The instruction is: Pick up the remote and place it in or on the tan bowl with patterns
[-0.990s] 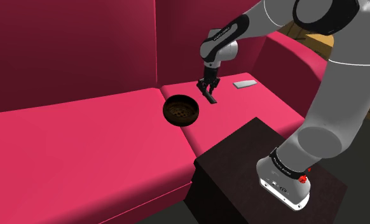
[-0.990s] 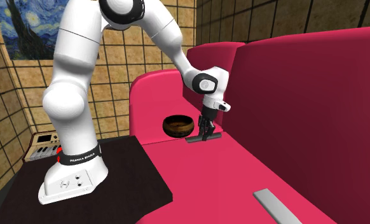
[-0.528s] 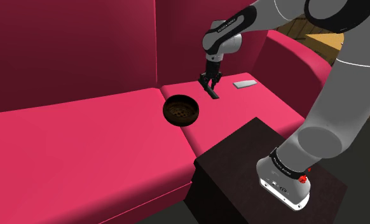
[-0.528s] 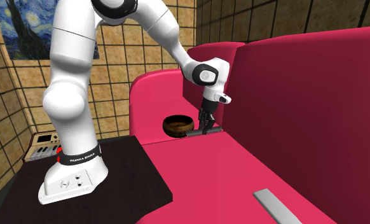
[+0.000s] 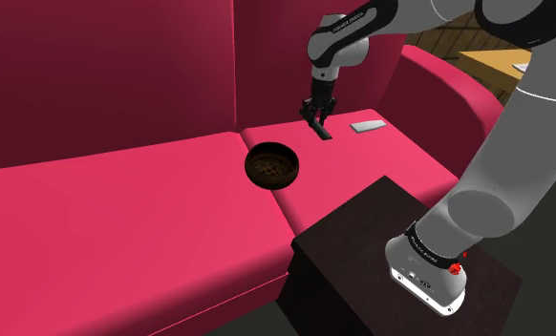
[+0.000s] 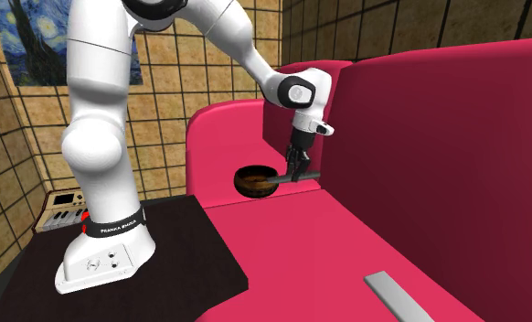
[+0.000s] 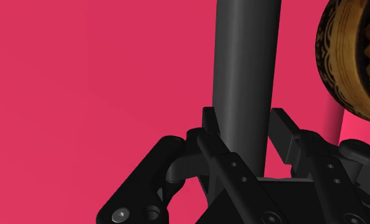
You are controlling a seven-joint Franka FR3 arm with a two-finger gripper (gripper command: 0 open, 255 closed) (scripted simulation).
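Right, reading the shoulder view from its left: the crimson sofa carries everything. The bowl sits at the seam between two seat cushions, and from here it looks dark brown with a faint pattern inside. Just to its right the gripper hangs nearly straight down, clamped on the remote. The remote is a slim, dark grey bar, plain on every face I can see, and it appears clear of the seat, near the cushion's back edge. Further right a flat grey slab lies by the far corner of that cushion, well apart from the gripper. The dark stand fills the lower right.

The second exterior view shows the remote held about level under the gripper. Its left end overlaps the rim of the bowl, though I cannot tell if they touch. This view also brings in a tiled wall and a swirling blue painting.

From the wrist, the two fingers press the sides of the remote, which runs straight away from the gripper. The bowl finally shows its tan wall with black patterned bands (the shoulder camera hides that).
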